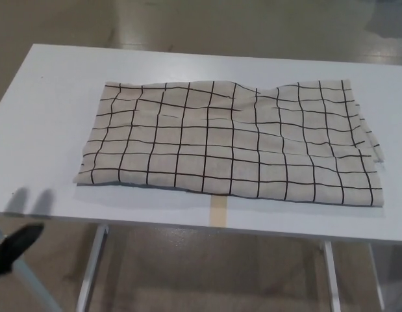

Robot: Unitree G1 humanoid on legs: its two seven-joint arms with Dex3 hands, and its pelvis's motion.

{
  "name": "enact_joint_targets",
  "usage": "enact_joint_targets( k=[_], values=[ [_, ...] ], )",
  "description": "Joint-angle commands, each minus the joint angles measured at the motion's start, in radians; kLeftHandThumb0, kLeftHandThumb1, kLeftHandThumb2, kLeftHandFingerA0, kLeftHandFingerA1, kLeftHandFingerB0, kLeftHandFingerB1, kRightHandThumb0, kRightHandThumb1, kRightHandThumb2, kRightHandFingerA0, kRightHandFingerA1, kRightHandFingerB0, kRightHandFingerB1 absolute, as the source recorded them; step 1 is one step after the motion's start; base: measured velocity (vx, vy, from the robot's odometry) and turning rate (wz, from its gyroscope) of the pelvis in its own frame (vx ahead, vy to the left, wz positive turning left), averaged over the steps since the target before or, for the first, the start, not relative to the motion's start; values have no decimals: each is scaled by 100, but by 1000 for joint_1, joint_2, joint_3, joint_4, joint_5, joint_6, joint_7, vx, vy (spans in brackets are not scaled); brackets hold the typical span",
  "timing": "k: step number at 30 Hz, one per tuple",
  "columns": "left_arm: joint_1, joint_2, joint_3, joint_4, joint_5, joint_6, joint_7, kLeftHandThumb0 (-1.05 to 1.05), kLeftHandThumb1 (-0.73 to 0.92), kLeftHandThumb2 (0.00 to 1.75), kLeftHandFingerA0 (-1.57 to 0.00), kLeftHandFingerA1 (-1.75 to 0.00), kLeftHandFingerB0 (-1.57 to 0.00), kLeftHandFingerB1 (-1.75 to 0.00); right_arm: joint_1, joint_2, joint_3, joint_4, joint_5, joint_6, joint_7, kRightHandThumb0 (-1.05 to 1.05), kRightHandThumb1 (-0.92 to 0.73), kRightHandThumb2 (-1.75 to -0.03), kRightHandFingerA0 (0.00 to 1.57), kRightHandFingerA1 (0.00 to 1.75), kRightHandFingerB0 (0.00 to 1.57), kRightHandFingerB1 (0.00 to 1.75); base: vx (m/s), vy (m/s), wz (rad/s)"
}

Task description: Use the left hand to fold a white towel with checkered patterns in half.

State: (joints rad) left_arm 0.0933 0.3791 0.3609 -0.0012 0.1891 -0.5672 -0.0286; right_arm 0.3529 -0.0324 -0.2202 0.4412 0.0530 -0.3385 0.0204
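At the lower left corner, the left hand (12,247) shows below the table (45,117) edge, with the towel (230,140) lying flat beyond it.

Only a dark tip of that hand is in view, below the near rim and clear of the cloth; whether its fingers are spread or closed I cannot tell. Two soft shadows fall on the white tabletop just above it. A strip of tan tape (218,211) sits at the near edge, touching the towel's front hem. The checkered towel spreads across the middle of the table, rumpled toward its far right corner. The right hand does not show.
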Motion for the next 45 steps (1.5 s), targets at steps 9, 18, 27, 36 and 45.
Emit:
enact_joint_targets(
  k=[9,18,27,36,45],
  values=[
    [-486,164,-389,421,517,139,74,-58,37,75,0,-10,0,-19,23,-12,21,80,-70,-169,-56,-32,-67,-60,42,61,41,58,0,0,0],
    [-652,138,-578,666,622,254,157,-57,36,74,0,-9,0,-17,31,-3,15,99,-58,-183,-50,-29,-67,-59,43,62,43,58,0,0,0],
    [-771,108,-748,943,653,311,257,-55,36,73,0,-10,0,-17,42,-3,23,88,-62,-181,-46,-29,-67,-60,43,62,44,58,0,0,0],
    [-834,82,-869,1101,652,343,333,-54,35,72,0,-9,0,-19,41,-6,23,109,-68,-213,-59,-29,-67,-60,44,62,45,59,0,0,0],
    [-874,41,-960,1185,651,400,344,-54,35,71,0,-9,0,-19,44,-1,24,103,-52,-203,-47,-29,-67,-60,44,63,46,59,0,0,0]
  ],
)
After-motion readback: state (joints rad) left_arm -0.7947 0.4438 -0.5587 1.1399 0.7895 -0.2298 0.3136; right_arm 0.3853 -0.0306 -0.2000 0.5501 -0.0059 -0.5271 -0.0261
